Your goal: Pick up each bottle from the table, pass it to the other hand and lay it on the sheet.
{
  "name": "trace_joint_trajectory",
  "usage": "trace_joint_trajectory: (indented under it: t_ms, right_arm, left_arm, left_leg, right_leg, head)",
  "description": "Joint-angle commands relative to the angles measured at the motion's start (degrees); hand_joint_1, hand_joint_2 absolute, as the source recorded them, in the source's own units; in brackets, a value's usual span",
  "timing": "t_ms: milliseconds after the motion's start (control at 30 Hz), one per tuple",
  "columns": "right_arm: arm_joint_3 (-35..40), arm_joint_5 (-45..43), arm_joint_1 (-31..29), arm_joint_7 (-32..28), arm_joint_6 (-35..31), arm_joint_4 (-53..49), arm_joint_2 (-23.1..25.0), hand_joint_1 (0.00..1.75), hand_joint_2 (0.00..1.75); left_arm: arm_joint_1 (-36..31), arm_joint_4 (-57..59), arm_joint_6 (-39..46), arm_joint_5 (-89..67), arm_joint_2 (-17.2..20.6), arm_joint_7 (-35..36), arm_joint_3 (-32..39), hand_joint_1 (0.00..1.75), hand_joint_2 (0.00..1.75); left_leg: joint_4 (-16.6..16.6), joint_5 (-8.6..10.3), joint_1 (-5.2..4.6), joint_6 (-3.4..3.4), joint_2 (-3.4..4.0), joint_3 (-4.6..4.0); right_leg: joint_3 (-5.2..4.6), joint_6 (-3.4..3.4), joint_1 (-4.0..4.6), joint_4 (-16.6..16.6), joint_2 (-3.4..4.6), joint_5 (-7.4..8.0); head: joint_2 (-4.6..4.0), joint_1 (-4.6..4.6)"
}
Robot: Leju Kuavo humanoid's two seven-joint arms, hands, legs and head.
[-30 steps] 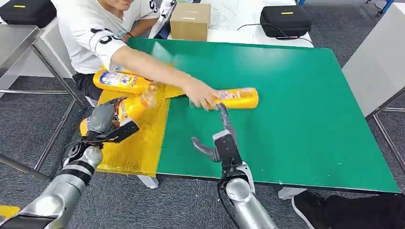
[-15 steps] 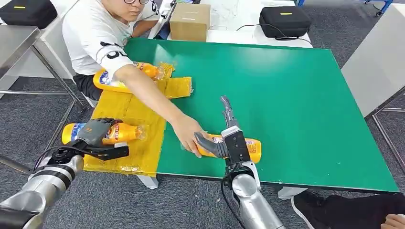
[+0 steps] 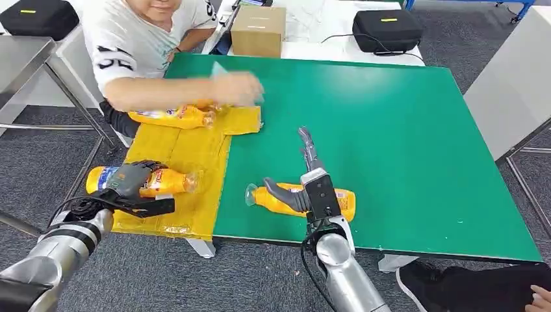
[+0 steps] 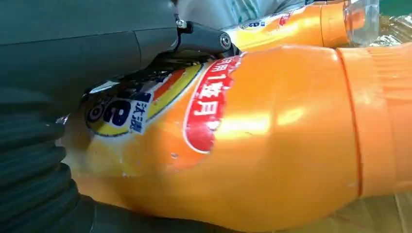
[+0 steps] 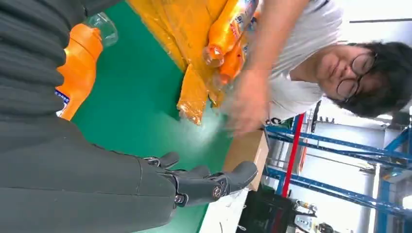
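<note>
A person in a white T-shirt point(image 3: 130, 42) with black markings sits at the far left corner of the green table point(image 3: 403, 143), one arm stretched over it, the hand point(image 3: 237, 88) blurred. A brown cardboard box point(image 3: 258, 29) stands just beyond the table's far edge, on a white surface point(image 3: 325, 32). To its right lies a black zippered case point(image 3: 388, 27) with a yellow mark, a dark cable running from it. Another black case point(image 3: 36, 16) sits at the far left. A steel table point(image 3: 23, 55) stands at the left above grey carpet point(image 3: 247, 279). A pale panel point(image 3: 513, 84) slants in at the right. In the right wrist view, blue shelving point(image 5: 330, 160) stands behind the person.
</note>
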Motion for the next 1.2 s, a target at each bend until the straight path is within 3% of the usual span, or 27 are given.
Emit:
trace_joint_trajectory:
  t_ms: [33, 233, 533, 700, 800, 933, 967, 1033, 1067, 1200]
  right_arm:
    - [0.48, -0.51, -2.70, 0.54, 0.63, 2.02, -1.46, 0.00, 1.75]
    - [0.50, -0.72, -3.96, 0.96, 1.78, 3.77, -1.58, 0.00, 1.75]
    - [0.34, -0.78, -6.32, 2.04, 4.90, 9.76, -1.67, 0.00, 1.75]
    - [0.28, -0.83, -6.24, 2.02, 4.93, 9.90, -1.73, 0.00, 1.75]
    - [0.28, 0.43, -6.48, 3.37, 4.78, 11.66, -1.90, 0.00, 1.75]
    - [0.46, 2.86, -6.86, 4.08, 4.13, 14.38, -2.41, 0.00, 1.75]
    - [0.69, 3.63, -6.86, 4.58, 4.06, 14.68, -2.60, 0.00, 0.00]
    - [0.79, 4.89, -6.59, 5.68, 4.00, 15.62, -3.02, 0.00, 0.00]
    - [1.68, 6.79, -6.64, 6.82, 4.30, 17.00, -3.78, 0.00, 1.75]
    - [1.93, 11.84, -6.93, 9.80, 2.64, 21.39, -4.65, 0.00, 1.75]
  left_arm:
    - [1.77, 4.08, -1.58, 0.89, -1.25, -0.60, -0.61, 0.00, 1.75]
    - [1.79, 3.25, -2.14, 1.18, -1.92, -1.74, -0.73, 0.00, 1.75]
    - [3.38, 0.54, -4.78, 8.56, -1.93, -9.35, 3.31, 0.00, 1.75]
    - [3.42, 0.46, -4.81, 8.59, -2.00, -9.35, 3.31, 0.00, 1.75]
    - [5.16, -2.60, -6.11, 14.10, -2.47, -13.29, 6.64, 0.00, 1.75]
    - [10.41, -13.81, -8.61, 25.77, -1.51, -13.29, 6.64, 0.00, 1.75]
    - [11.72, -16.45, -9.00, 29.18, -1.52, -13.29, 6.78, 0.00, 1.75]
    - [14.95, -22.72, -10.20, 37.59, -2.36, -13.29, 8.36, 0.00, 1.75]
    - [16.41, -25.79, -12.53, 42.58, -3.81, -13.29, 10.12, 0.00, 1.75]
    - [17.35, -27.86, -17.13, 48.03, -9.66, -13.29, 17.39, 0.00, 1.75]
  left_leg:
    - [-0.08, -0.07, -0.02, -0.02, 0.10, 0.24]
    - [-0.10, -0.09, -0.04, -0.01, 0.11, 0.34]
    - [-0.14, -0.09, -0.03, -0.01, 0.09, 0.44]
    - [-0.11, -0.08, -0.02, -0.02, -0.02, 0.38]
    - [-0.09, -0.10, 0.00, -0.04, 0.00, 0.38]
    - [-0.12, -0.08, -0.02, -0.02, -0.08, 0.38]
    - [-0.08, -0.06, -0.03, -0.01, -0.08, 0.27]
    - [-0.11, -0.09, -0.04, 0.00, -0.08, 0.34]
    - [-0.07, -0.07, -0.02, 0.00, -0.08, 0.24]
    - [-0.06, -0.09, 0.00, 0.01, -0.26, 0.26]
  right_leg:
    - [0.20, -0.04, -0.02, -0.06, 0.10, -0.04]
    - [0.28, -0.03, -0.03, -0.08, 0.12, -0.06]
    - [0.41, -0.03, -0.02, -0.13, 0.10, -0.06]
    - [0.38, -0.06, -0.01, -0.11, 0.02, -0.08]
    - [0.38, -0.06, 0.01, -0.11, 0.08, -0.08]
    - [0.38, -0.04, -0.01, -0.13, 0.01, -0.08]
    - [0.27, -0.02, -0.02, -0.09, 0.01, -0.07]
    - [0.35, -0.02, -0.03, -0.13, 0.00, -0.10]
    - [0.25, -0.01, -0.01, -0.10, 0.01, -0.07]
    - [0.31, -0.02, 0.01, -0.13, -0.20, -0.14]
  head:
    - [0.00, 0.00]
    - [0.00, -0.02]
    - [0.00, -0.02]
    - [0.00, 0.00]
    - [0.00, 0.00]
    - [0.00, -0.02]
    - [0.00, -0.02]
    - [0.00, 0.00]
    - [0.00, 0.00]
    - [0.00, -0.02]
